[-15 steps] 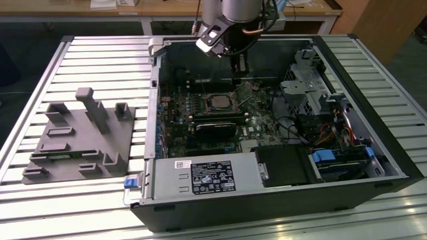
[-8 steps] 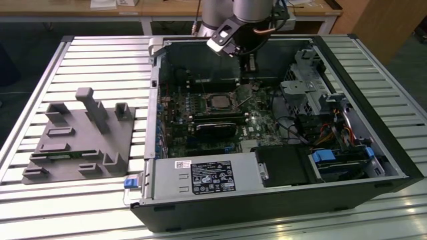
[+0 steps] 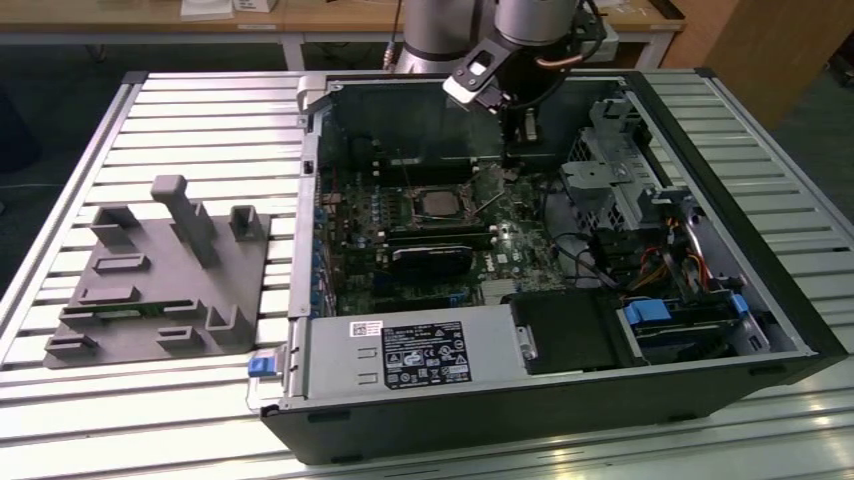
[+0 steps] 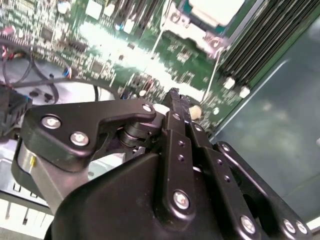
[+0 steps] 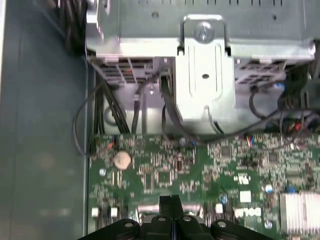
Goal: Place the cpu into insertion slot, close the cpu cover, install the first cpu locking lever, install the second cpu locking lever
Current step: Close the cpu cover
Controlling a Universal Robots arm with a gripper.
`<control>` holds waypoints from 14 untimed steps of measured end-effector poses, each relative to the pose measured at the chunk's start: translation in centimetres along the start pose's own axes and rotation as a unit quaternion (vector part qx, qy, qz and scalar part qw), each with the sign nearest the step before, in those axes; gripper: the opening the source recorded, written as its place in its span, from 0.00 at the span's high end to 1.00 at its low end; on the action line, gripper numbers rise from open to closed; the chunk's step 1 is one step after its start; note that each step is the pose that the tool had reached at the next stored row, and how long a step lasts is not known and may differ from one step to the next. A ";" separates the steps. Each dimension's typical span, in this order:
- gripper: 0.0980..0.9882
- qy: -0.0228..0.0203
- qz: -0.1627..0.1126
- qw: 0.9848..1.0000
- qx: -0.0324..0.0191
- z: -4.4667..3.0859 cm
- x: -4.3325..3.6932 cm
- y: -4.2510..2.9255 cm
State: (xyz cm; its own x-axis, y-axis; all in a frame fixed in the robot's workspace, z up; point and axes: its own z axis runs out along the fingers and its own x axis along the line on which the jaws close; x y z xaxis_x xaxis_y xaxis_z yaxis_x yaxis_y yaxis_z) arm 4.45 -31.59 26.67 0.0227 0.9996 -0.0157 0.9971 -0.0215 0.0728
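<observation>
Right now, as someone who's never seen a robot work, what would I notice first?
An open computer case lies on a slatted metal table, its green motherboard bared. The robot arm reaches in from above, its black fingers shut, tips close over the board near the square insertion slot. A grey moulded fixture sits at the exterior view's left.

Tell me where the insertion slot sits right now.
In the exterior view the insertion slot lies mid-board inside the open computer case, beside the long black card, with the gripper toward that view's right.
</observation>
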 end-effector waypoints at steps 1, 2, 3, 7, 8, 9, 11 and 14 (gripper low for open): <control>0.99 0.000 0.000 1.000 0.000 0.04 0.01 0.32; 0.99 0.000 0.000 1.000 0.001 0.10 0.02 0.57; 0.99 0.000 0.000 1.000 0.001 0.20 0.02 0.73; 0.99 0.000 0.000 1.000 0.002 0.91 0.04 1.10; 0.99 0.000 0.000 1.000 0.002 1.10 0.05 1.14; 0.99 0.000 0.000 1.000 0.002 1.28 0.05 1.17; 0.99 0.000 0.000 1.000 0.003 1.65 0.06 1.21; 0.99 0.000 0.000 1.000 0.005 2.20 0.07 1.22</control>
State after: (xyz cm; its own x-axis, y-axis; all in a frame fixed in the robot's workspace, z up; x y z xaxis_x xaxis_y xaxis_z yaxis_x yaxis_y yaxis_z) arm 5.82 -31.59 24.56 0.0225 0.9996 -0.0165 0.9977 -0.0214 0.0637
